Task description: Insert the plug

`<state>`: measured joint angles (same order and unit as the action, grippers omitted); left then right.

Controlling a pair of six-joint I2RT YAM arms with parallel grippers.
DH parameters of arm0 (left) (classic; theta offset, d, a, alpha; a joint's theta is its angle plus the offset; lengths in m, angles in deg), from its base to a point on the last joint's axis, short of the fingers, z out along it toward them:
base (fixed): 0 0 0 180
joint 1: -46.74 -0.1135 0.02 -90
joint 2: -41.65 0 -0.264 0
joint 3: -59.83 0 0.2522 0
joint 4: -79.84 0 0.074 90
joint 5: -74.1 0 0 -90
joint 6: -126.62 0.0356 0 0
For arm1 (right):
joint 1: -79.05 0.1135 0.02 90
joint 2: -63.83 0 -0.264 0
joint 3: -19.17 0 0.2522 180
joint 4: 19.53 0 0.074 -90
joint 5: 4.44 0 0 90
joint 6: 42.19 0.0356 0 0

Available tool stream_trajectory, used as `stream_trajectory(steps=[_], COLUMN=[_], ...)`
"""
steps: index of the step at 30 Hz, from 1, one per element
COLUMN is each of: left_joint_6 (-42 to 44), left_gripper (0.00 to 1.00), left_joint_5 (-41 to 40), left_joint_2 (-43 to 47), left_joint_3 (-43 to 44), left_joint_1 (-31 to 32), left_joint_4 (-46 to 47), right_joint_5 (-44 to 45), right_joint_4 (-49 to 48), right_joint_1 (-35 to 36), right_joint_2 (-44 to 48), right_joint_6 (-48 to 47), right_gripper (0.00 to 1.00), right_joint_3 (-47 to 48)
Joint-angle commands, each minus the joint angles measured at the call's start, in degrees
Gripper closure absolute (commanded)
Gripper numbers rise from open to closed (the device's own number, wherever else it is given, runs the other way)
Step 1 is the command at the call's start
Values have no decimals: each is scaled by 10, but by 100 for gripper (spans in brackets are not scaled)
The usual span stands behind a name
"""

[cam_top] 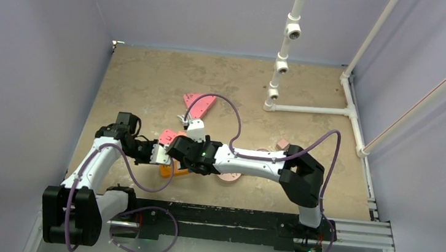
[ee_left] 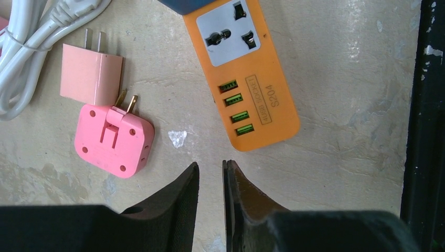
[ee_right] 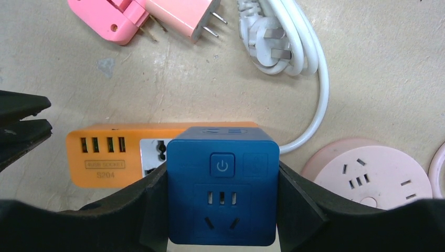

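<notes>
I am clamping my right gripper (ee_right: 222,178) on the blue cube plug (ee_right: 222,215), holding it over the socket end of the orange power strip (ee_right: 105,157) on the tabletop (ee_left: 341,157). My left gripper (ee_left: 211,173) is hovering just left of the strip, slightly apart and gripping nothing.

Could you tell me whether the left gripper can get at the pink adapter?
Probably yes: the pink adapter lies uncovered just ahead of the left gripper, though its narrowly open jaws must widen.

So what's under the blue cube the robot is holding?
The orange power strip lies under the blue cube. Its USB ports and part of a grey socket show; the cube hides the rest and its own underside.
</notes>
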<state>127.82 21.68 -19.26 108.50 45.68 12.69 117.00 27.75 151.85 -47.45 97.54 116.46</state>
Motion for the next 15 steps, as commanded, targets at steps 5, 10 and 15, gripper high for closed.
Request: stream_trajectory(steps=[5, 10, 15], left_joint_6=[-1, -15, -28], left_gripper=[79, 81, 82], left_joint_5=[35, 36, 33], left_joint_2=[1, -1, -4], left_joint_3=[6, 8, 18], left_joint_1=[6, 6, 7], left_joint_4=[2, 10, 15], right_joint_5=[-58, -54, -62], right_joint_4=[27, 28, 15], right_joint_1=[16, 26, 31], right_joint_2=[-72, -89, -88], right_joint_6=[32, 57, 70], right_gripper=[100, 100, 100], right_joint_3=[-69, -80, -89])
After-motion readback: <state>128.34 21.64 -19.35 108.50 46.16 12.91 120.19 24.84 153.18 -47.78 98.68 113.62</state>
